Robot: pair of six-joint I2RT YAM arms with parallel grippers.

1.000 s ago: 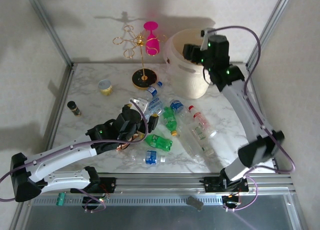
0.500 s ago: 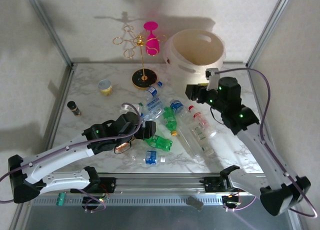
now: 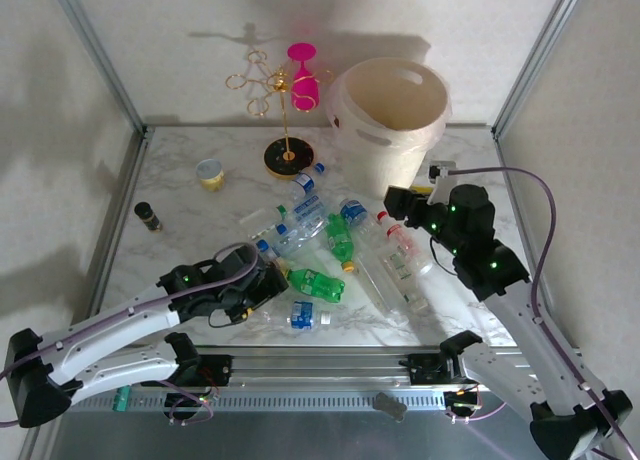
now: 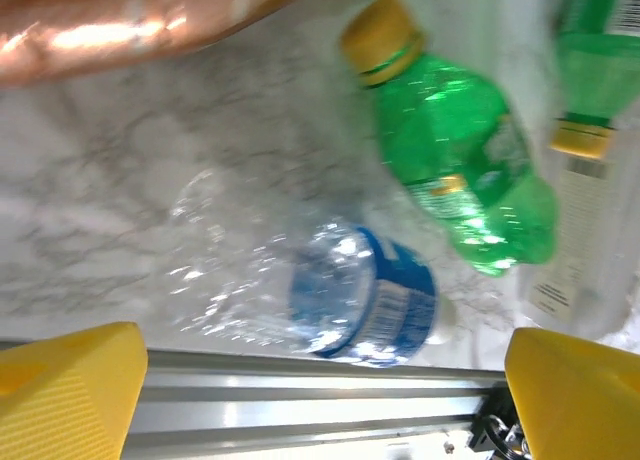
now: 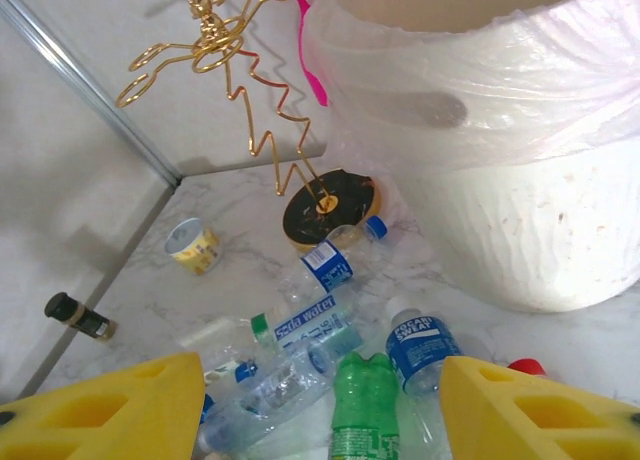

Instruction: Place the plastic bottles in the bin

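Left gripper (image 4: 322,385) hangs released and empty, jaws wide, close to the worktop's near edge, well apart from the bin (image 3: 385,160) at the far right corner. Directly below lies the clear blue-labelled bottle (image 4: 360,305), long axis running finger to finger, so the wrist probably needs turning; the right gripper (image 3: 398,204), likewise released, stands farther off.

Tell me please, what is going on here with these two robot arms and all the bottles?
Two robot arms are moving plastic bottles from a marble table into the bin at the back. The bottles lie in a heap on the table. The left gripper hovers open, low over a clear bottle with a blue label beside a green bottle. The right gripper hangs open and empty in front of the bin.
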